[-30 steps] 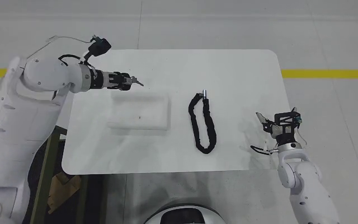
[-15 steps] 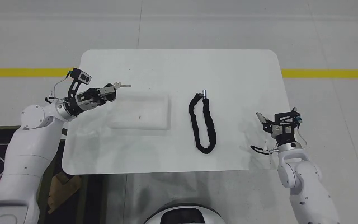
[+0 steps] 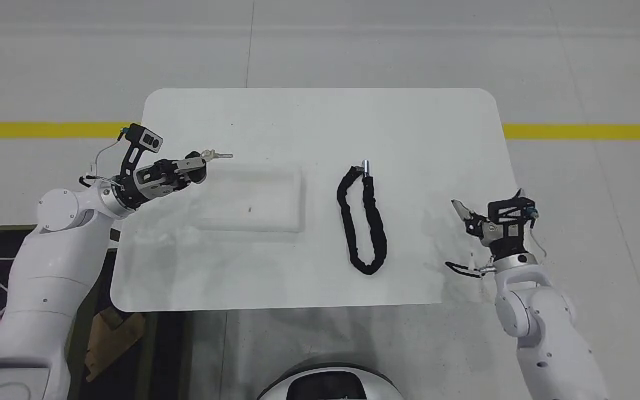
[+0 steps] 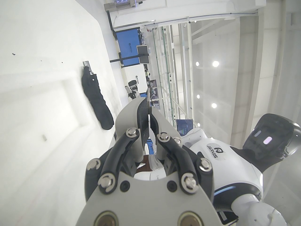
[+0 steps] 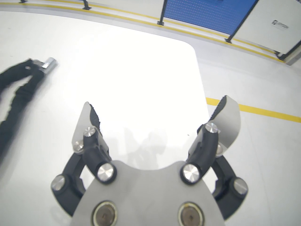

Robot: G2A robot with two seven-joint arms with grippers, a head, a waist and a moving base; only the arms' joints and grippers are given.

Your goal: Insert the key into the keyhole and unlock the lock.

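At the left of the top view, the left claw is hanging over the desk near its left edge, clenched on the key. The left wrist view is showing the pads pressed flat on the thin blade. The key's shaft is sticking out past the fingertips and pointing toward the right of the frame, well below the desk's upper edge.

Just below and to the right of it, a white tray is lying between the left claw and the lock.

At the frame's centre the lock is lying as a black sleeved loop, its long axis running up and down the picture. Its metal cylinder is sitting at the upper end and aiming at the top edge. The keyhole is probably in that cylinder's end face, though it is too small to make out.

So the key is lying well to the left of the cylinder at nearly the same height in the frame, and its shaft is crossing the cylinder's axis rather than lining up with it. By my judgement, the left arm is going to need to travel rightward over the tray and then swing the key round.

At the right, the right claw is hovering spread wide and holding nothing. It is standing nearer the lock's body than the left one, placed well for steadying it.
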